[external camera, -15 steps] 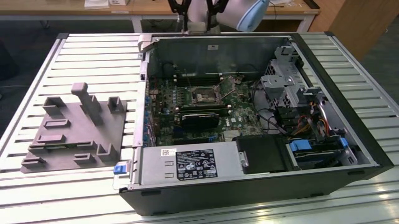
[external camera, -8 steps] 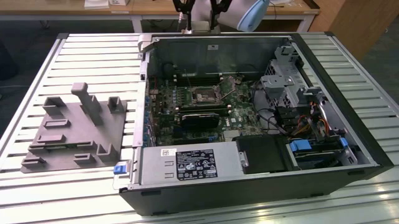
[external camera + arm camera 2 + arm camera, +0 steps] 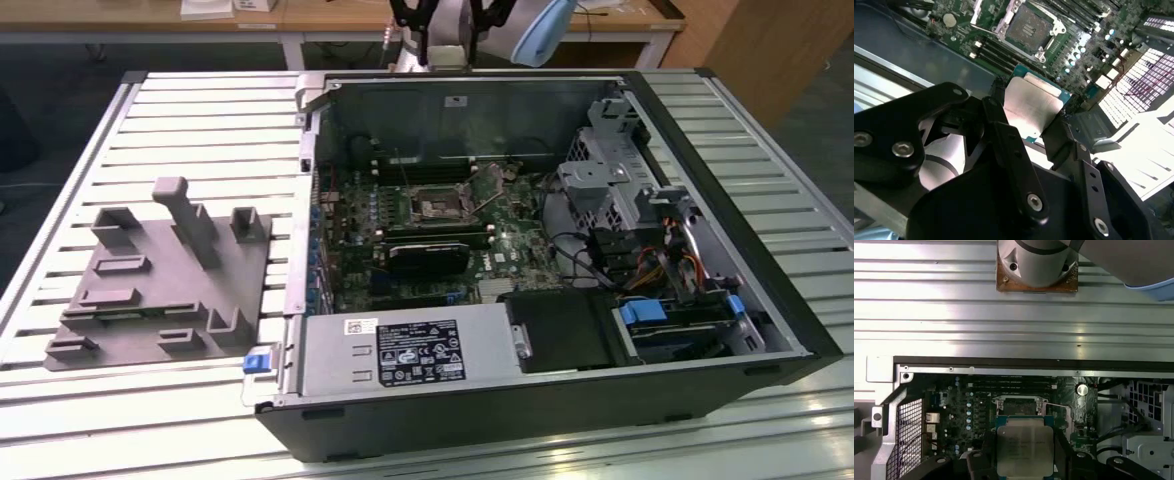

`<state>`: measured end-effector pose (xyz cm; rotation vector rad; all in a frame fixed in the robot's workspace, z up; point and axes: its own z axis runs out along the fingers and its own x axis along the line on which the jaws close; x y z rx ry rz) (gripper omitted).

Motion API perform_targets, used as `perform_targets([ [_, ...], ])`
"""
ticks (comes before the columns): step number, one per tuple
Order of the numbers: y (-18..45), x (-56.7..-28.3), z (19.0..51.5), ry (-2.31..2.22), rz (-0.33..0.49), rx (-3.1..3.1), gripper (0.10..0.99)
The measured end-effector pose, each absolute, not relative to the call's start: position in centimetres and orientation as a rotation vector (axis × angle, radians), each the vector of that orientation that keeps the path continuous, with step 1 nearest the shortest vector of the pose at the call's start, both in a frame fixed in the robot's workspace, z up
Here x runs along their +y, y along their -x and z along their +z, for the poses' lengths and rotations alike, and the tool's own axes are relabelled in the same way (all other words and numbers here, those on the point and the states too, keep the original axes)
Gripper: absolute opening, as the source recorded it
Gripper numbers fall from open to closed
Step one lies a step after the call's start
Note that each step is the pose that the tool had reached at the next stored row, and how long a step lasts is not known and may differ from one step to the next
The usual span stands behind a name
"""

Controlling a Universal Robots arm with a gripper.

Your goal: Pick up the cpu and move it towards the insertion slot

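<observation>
- One cpu [image 3: 1033, 107] sits clamped between the black jaws of the gripper [image 3: 1026, 131], its silvery top and green-edged rim showing in both wrist views; in the first wrist view the chip [image 3: 1025, 450] hangs above the motherboard.
- Both fingers [image 3: 1009, 150] press against opposite edges of the chip, so the jaws are closed down to its width and no further.
- Beyond the held chip, the insertion slot [image 3: 1030, 27] lies on the green motherboard [image 3: 1079, 45], its dark centre framed in silvery metal; chip and slot are apart, the chip raised above the board.
- In the first wrist view the slot [image 3: 1019, 407] shows just past the chip's far edge.
- From the exterior view, the slot [image 3: 438, 208] sits mid-board inside the open computer case [image 3: 561, 400], which lies on its side on the slatted bench [image 3: 187, 130].
- Toward the exterior view's left of the case stands a grey stepped fixture block [image 3: 167, 275] on the bench.
- At the far edge of the case, the arm [image 3: 467, 30] is seen.
</observation>
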<state>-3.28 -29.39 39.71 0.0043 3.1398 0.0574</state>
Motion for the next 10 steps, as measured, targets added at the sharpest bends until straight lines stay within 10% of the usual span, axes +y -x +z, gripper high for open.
perform_targets([
  [10, 2.53, -29.39, 39.68, -0.005, 0.057, 3.139, 0.545],
])
